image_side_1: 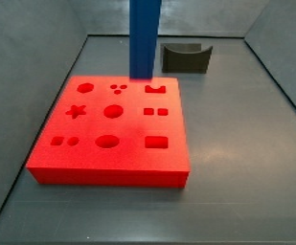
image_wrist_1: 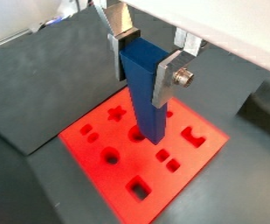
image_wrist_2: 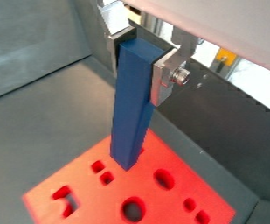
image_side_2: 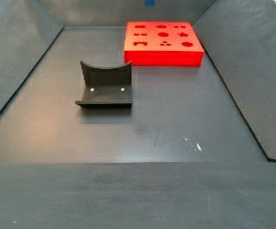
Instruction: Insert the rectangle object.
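Bar (image_wrist_1: 145,87) first: you are carrying it upright, clamped by its upper end between the silver fingers (image_wrist_1: 169,74) of the gripper (image_wrist_1: 143,52), with most of its length hanging free below the pads. Holding it high like that is leaving the lower end clear to go into a hole without the fingers meeting the red block (image_wrist_1: 148,166).

In both wrist views the bar's lower end is hanging directly beneath the gripper, over the block's top face among the shaped holes. It looks close to the surface, but the wider side view shows a clear gap between it and the block. In a side view the bar (image_side_1: 144,38) is coming down from above the picture, its end near the block's (image_side_1: 112,129) far edge; the gripper itself is out of that picture. In the wider side view the gripper is not showing, only the bar's lower end at the top edge, the block (image_side_2: 164,40) at the far end of the floor and the holder (image_side_2: 104,88) well apart from it.

The bar is hanging straight, not tilted, which is what a slim rectangular hole would be asking for. My judgement: you are lining up, not yet inserting, since no part of the bar appears sunk into the block. Which hole is the matching one is hard to say; a rectangular hole (image_side_1: 159,143) is lying on the near side in a side view, away from where the bar's end is hanging now. Expect to be shifting sideways and squaring the bar's faces to the hole before lowering.
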Robot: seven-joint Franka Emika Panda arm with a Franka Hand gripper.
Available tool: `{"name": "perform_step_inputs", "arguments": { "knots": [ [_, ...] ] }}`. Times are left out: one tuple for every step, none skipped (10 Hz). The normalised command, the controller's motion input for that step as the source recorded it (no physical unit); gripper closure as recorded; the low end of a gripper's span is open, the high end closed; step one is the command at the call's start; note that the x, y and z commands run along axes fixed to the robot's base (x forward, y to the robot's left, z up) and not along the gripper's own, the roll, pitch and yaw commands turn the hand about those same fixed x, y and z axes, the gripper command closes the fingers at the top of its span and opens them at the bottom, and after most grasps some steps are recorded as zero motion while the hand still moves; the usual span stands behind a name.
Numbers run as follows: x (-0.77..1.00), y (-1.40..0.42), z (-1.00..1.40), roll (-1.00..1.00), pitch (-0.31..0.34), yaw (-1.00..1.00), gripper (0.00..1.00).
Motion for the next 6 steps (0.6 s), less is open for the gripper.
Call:
{"name": "perform_step_inputs", "arguments": {
  "knots": [
    [0.08, -0.85, -0.11, -0.21, 0.000, -0.04, 1.00],
    [0.15, -0.76, -0.08, -0.20, 0.000, -0.12, 1.00],
    [0.25, -0.33, 0.00, 0.13, 0.006, -0.21, 1.00],
    [0.00, -0.10, -0.05, 0.00, 0.000, 0.00, 1.00],
    [0.81, 0.00, -0.25, -0.37, 0.000, -0.31, 1.00],
    [0.85, 0.00, -0.10, -0.45, -0.026, -0.22, 1.00]
  ]
}}
